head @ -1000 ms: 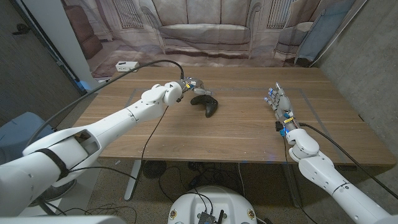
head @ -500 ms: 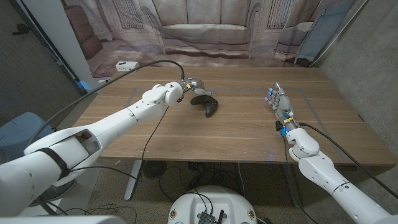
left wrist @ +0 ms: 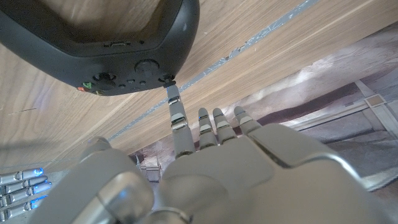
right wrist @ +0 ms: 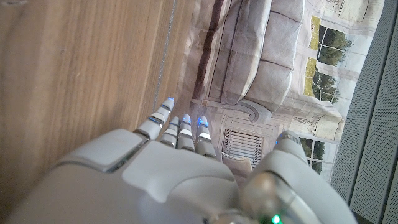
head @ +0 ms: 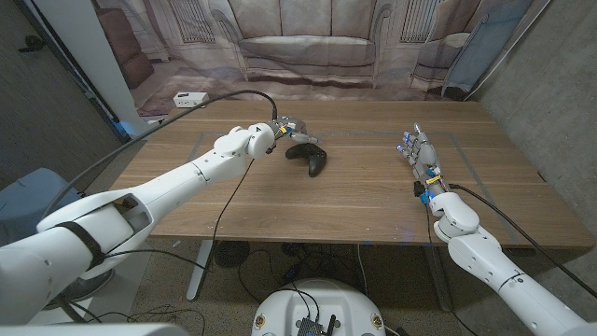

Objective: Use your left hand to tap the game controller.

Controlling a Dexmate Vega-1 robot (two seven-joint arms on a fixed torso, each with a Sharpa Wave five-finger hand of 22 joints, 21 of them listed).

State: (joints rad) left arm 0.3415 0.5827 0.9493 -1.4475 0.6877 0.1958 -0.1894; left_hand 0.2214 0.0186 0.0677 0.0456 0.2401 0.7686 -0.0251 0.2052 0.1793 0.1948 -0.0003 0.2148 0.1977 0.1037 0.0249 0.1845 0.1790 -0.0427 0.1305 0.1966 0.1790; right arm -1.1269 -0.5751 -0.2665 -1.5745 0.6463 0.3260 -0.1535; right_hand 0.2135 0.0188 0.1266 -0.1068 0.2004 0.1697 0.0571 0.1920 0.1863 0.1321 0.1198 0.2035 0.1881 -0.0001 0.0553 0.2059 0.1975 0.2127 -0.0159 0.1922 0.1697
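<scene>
The left hand (head: 284,127), fingers spread and holding nothing, sits at the game controller (head: 311,157), one fingertip (left wrist: 170,90) meeting its edge in the wrist view; the tap looks to be landing. Against the earlier frames it has barely shifted, and the controller lies just ahead of it on the table (head: 354,210). Well apart, the right hand (head: 421,157) stays upright, fingers straight, empty.

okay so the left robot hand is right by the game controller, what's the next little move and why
Probably lift the finger straight back off. In the left wrist view one finger of the left robot hand already reaches the edge of the game controller while the others stay short of it, so contact looks made; if it isn't, a slight press first would finish the tap.
</scene>
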